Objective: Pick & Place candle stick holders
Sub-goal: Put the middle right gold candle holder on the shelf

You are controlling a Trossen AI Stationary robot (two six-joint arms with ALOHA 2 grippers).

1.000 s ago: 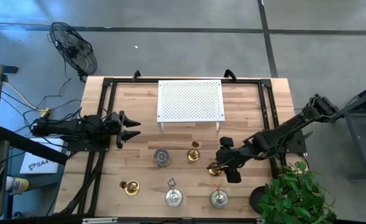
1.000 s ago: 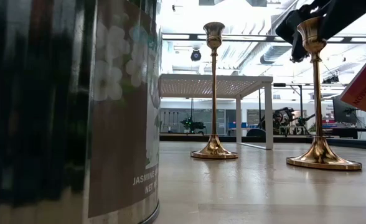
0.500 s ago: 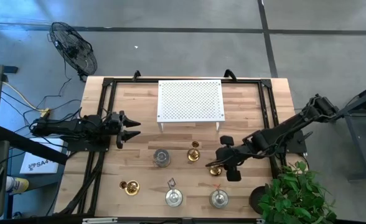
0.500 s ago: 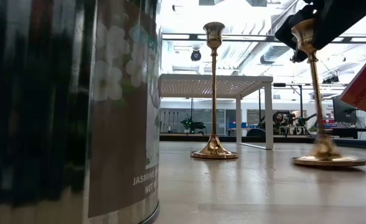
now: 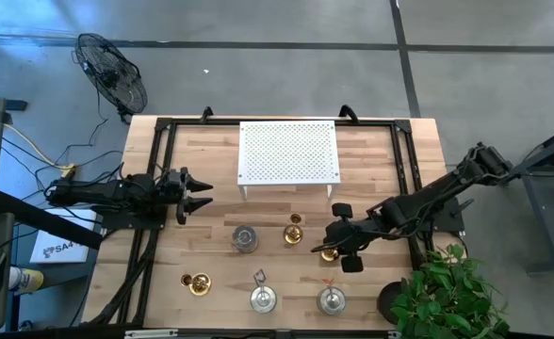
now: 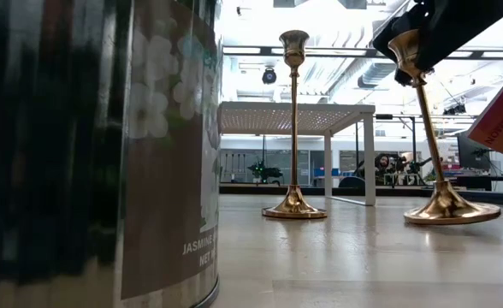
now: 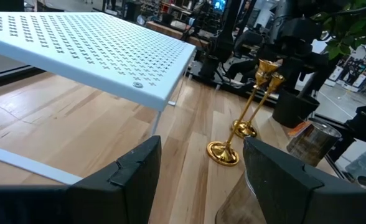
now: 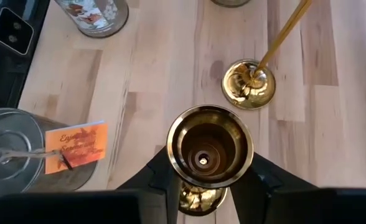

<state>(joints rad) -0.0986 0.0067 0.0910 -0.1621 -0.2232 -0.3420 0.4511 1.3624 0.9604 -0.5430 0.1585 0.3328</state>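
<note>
Gripping the cup of a brass candle stick holder (image 6: 424, 128) in front of the white rack (image 5: 288, 153), the right gripper (image 5: 334, 243) tilts it, probably for lifting; the left gripper (image 5: 194, 194) waits, jaws wide.

We see a white perforated rack (image 5: 287, 151) standing at the far middle of the wooden surface (image 5: 211, 160), a black fan (image 5: 113, 73) on the floor beyond its far left corner, a leafy green plant (image 5: 447, 292) at its near right corner
</note>
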